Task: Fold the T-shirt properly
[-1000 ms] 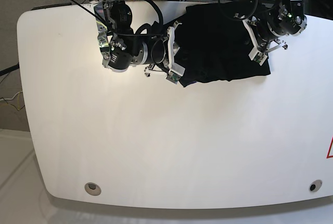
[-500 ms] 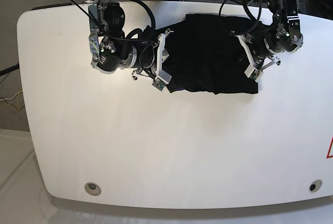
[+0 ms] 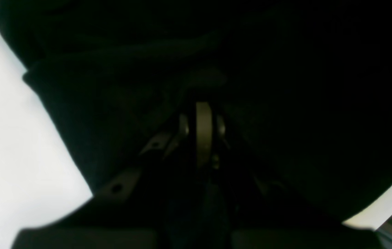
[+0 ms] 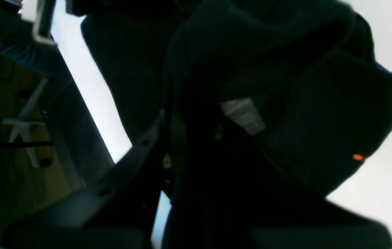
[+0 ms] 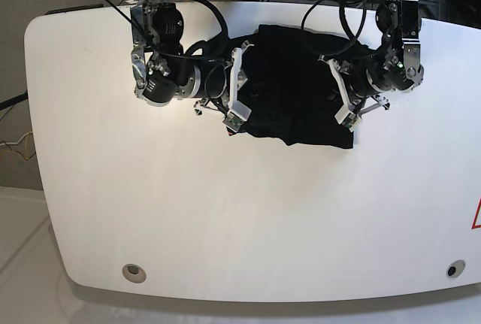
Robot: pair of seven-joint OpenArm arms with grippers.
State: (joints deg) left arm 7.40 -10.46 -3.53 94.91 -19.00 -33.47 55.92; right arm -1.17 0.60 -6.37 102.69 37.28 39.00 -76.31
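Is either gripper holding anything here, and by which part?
Both hold the T-shirt. The left gripper is shut on its edge on the base view's right; the right gripper grips the opposite side edge.

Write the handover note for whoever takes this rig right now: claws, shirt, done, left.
Left claw: shut on the T-shirt; its wrist view shows black cloth bunched around the fingers.
Right claw: at the shirt's opposite edge, with cloth draped over it in its wrist view; the grip looks likely but is not clearly visible.
T-shirt: held up as a dark, fairly smooth panel between the two claws at the far side of the white table, near the back edge. A care label and small orange bits of print show in the right wrist view.
Done: both sides gathered.
Left: no neat fold yet; spread it flat, then fold properly.
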